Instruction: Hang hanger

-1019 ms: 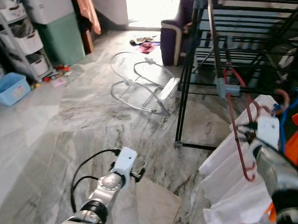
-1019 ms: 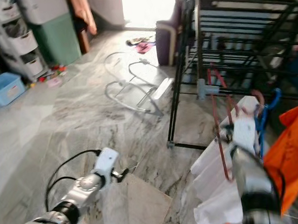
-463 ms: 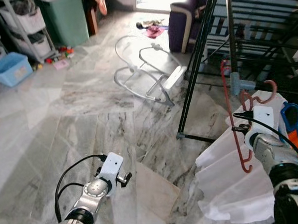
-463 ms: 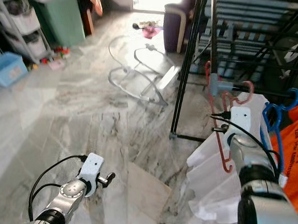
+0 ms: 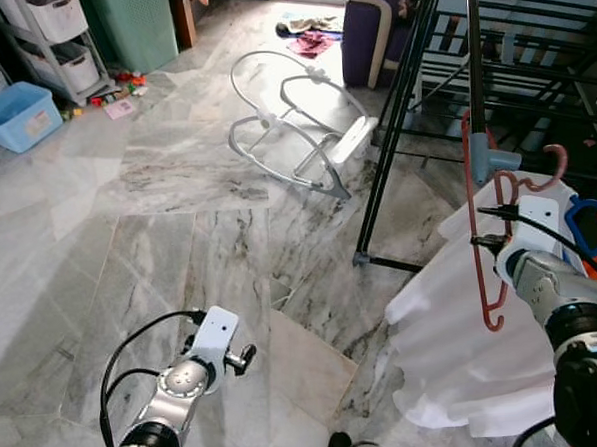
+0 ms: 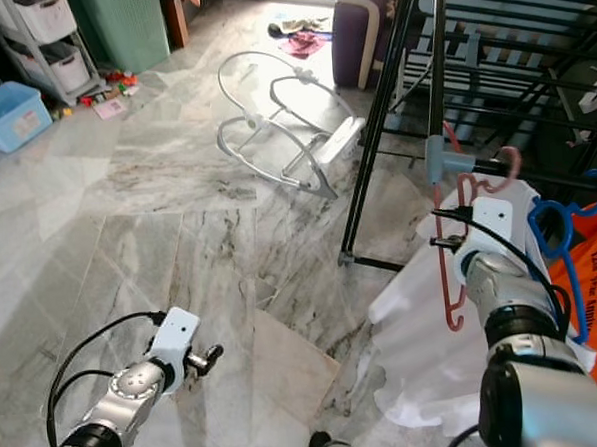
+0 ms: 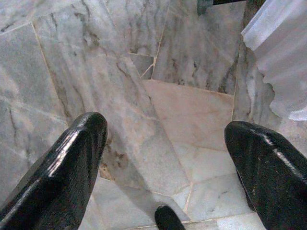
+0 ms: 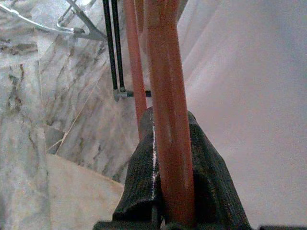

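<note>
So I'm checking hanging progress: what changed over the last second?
The head camera tilted down, so the whole scene shifted. The right end effector stays shut on the red hanger, holding it upright beside the drying rack, a little closer to the rack's post. The left end effector stays open over the marble floor. The white cloth is unchanged.

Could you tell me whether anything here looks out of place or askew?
Yes: a metal bouncer frame lies bare on the marble floor, and small toys are scattered near the blue bin. The red hanger in the right pincer hangs steeply rather than level, beside the drying rack.
</note>
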{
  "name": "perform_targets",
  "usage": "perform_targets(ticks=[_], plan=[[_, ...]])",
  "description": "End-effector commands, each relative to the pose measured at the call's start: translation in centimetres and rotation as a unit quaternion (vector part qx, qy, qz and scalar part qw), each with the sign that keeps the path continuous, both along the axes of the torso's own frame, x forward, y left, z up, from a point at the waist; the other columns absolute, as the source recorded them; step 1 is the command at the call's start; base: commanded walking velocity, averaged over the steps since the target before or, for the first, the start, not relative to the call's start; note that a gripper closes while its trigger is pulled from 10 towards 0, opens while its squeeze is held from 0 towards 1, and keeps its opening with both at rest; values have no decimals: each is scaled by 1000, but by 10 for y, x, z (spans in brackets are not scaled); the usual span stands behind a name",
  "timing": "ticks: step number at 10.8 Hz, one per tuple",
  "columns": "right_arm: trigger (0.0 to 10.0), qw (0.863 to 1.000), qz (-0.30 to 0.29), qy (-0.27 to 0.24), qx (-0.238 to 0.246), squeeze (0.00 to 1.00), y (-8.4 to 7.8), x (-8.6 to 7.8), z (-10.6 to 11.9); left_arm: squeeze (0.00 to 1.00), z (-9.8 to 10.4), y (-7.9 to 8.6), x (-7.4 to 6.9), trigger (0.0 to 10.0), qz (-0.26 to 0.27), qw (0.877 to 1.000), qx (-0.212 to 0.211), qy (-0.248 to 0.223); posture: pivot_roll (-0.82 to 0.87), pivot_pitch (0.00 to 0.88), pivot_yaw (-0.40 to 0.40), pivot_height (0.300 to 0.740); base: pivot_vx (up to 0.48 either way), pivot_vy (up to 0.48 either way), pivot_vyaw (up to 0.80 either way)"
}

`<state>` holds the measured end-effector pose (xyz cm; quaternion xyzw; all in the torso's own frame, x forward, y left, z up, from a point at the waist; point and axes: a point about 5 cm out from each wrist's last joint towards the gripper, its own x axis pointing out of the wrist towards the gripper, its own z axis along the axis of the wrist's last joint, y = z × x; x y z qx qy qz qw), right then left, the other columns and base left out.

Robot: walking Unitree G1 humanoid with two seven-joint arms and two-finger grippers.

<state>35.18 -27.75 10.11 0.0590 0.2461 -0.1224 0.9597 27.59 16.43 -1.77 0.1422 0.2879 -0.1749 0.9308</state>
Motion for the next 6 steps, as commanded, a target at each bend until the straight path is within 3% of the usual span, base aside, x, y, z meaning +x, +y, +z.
perform_targets(ticks=[1, 6], plan=[[10000, 1000, -9, -7, 5, 0, -8, 1, 7, 0, -2, 3, -4, 10000, 2, 1000, -3, 4, 188, 192, -94, 740, 0, 0, 0], [10000, 999, -11, 24, 29, 0, -4, -6, -12, 0, -3, 11, -7, 10000, 13, 1000, 1, 2, 226, 193, -102, 740, 0, 0, 0]])
